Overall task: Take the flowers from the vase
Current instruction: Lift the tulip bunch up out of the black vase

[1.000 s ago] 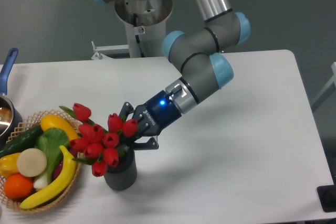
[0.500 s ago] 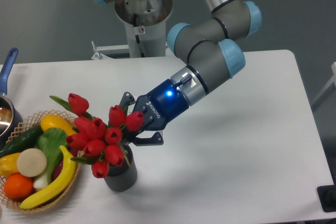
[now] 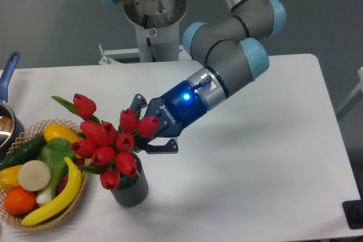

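Camera view: the gripper (image 3: 142, 131) reaches in from the right and is closed on the flowers (image 3: 108, 143), its fingertips hidden behind the red buds. Stem bases sit in the mouth of the vase (image 3: 130, 188), which stands upright on the white table (image 3: 255, 168) just right of the wicker basket (image 3: 34, 222).
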`<state>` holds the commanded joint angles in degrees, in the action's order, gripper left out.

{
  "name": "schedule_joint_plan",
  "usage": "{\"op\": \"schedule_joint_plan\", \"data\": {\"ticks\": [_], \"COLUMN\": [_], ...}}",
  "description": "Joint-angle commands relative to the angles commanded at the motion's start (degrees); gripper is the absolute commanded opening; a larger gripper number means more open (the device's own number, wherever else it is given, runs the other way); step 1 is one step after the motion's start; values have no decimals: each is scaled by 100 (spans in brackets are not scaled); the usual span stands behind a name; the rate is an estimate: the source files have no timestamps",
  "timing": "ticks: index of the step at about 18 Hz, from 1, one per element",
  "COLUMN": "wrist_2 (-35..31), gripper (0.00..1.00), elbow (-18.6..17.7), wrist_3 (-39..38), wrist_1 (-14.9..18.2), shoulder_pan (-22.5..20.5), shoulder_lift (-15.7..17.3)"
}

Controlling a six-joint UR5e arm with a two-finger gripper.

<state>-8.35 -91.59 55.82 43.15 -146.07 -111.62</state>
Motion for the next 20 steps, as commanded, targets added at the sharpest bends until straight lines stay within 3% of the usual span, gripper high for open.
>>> {"op": "schedule_joint_plan", "data": {"ticks": [5, 13, 20], "wrist_2": [255, 387, 299], "gripper": [21, 20, 20], "elbow": [317, 528, 783], "wrist_3": [-352, -730, -669], "wrist_1": [9, 9, 0], "shoulder_pan": [-105, -220, -413], "shoulder_lift": [0, 0, -44]}}
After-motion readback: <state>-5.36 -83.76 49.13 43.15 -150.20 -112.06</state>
